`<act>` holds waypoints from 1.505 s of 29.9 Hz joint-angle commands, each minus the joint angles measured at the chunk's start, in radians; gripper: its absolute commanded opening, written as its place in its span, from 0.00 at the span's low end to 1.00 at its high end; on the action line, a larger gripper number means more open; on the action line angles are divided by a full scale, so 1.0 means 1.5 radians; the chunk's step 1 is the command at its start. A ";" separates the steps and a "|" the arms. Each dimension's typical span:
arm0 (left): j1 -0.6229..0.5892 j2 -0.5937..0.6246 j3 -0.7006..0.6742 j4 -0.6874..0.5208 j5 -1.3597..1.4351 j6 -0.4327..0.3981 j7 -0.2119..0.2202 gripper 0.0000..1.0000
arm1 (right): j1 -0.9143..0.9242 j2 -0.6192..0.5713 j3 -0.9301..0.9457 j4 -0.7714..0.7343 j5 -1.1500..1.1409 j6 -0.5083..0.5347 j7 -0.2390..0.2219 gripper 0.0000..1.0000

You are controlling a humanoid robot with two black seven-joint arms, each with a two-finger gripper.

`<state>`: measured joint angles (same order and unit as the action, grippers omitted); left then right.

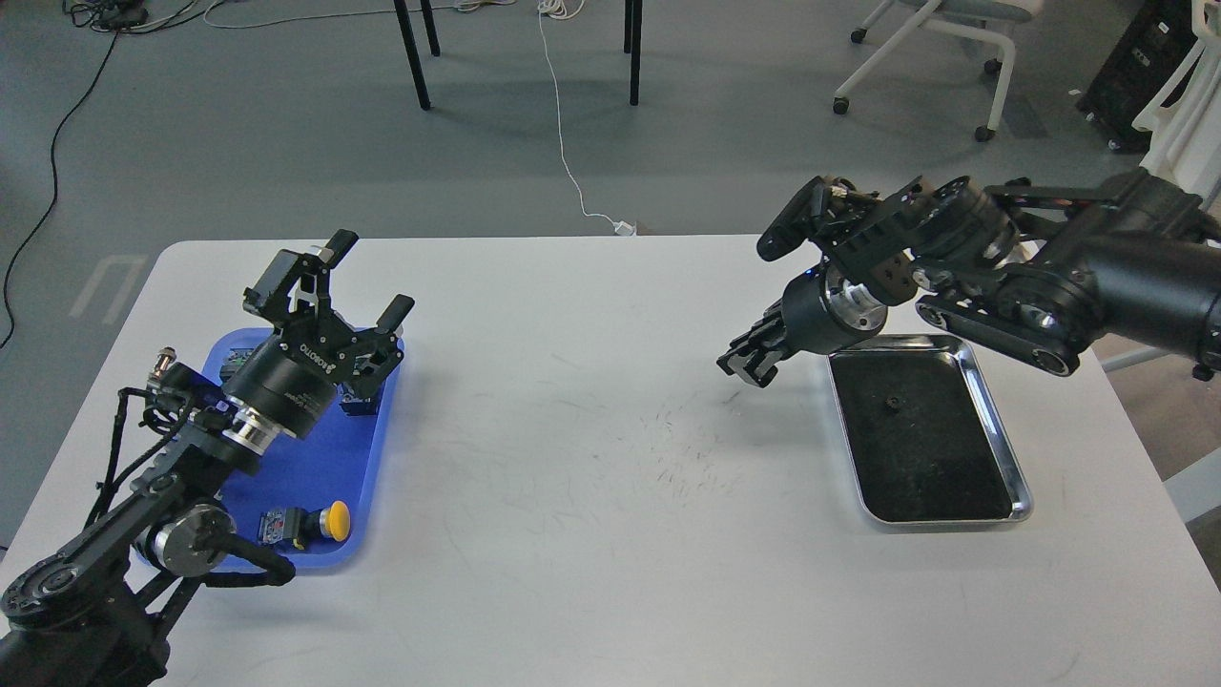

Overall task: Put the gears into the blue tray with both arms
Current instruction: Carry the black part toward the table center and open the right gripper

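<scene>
The blue tray [296, 468] lies at the table's left side. My left gripper [370, 279] hovers over its far end, open, with nothing between its fingers. One tiny black gear [892, 402] rests in the silver tray [1023, 496] on the right. My right gripper [749, 364] hangs above the bare table just left of the silver tray. Its fingers are drawn together, and I cannot see whether a gear sits between them.
Push-button switches lie in the blue tray, one with a yellow cap [332, 520] near its front and darker ones [238, 363] under my left arm. The white table [591, 496] shows scuff marks in the middle. Chairs and cables stand beyond the far edge.
</scene>
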<state>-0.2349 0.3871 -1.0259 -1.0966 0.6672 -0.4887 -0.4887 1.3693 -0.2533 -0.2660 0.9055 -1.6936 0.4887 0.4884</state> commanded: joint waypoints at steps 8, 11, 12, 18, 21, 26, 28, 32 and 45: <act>0.005 0.011 -0.005 -0.001 -0.002 0.000 0.000 0.98 | -0.035 0.161 -0.009 -0.036 0.000 0.000 0.000 0.14; 0.005 0.011 -0.006 -0.001 -0.002 0.000 0.000 0.98 | -0.052 0.169 -0.009 -0.051 0.000 0.000 0.000 0.14; 0.005 0.011 -0.006 -0.001 -0.002 0.000 0.000 0.98 | -0.058 0.169 -0.009 -0.057 0.000 0.000 0.000 0.14; 0.005 0.011 -0.007 0.000 -0.003 0.000 0.000 0.98 | -0.074 0.169 -0.009 -0.068 0.000 0.000 0.000 0.15; 0.006 0.011 -0.007 0.000 -0.003 0.000 0.000 0.98 | -0.076 0.169 -0.009 -0.068 0.000 0.000 0.000 0.16; 0.006 0.011 -0.007 0.000 -0.003 0.000 0.000 0.98 | -0.078 0.169 -0.009 -0.069 0.000 0.000 0.000 0.25; 0.006 0.011 -0.007 0.000 -0.003 0.000 0.000 0.98 | -0.079 0.169 -0.010 -0.071 0.000 0.000 0.000 0.35; 0.006 0.011 -0.007 0.000 -0.002 0.000 0.000 0.98 | -0.080 0.169 -0.009 -0.079 0.000 0.000 0.000 0.50; 0.005 0.017 -0.006 0.000 0.001 0.000 0.000 0.98 | -0.052 0.054 0.081 -0.072 0.079 0.000 0.000 0.98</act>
<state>-0.2244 0.4075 -1.0356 -1.0974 0.6673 -0.4887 -0.4887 1.2864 -0.0866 -0.2106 0.7902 -1.6559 0.4886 0.4888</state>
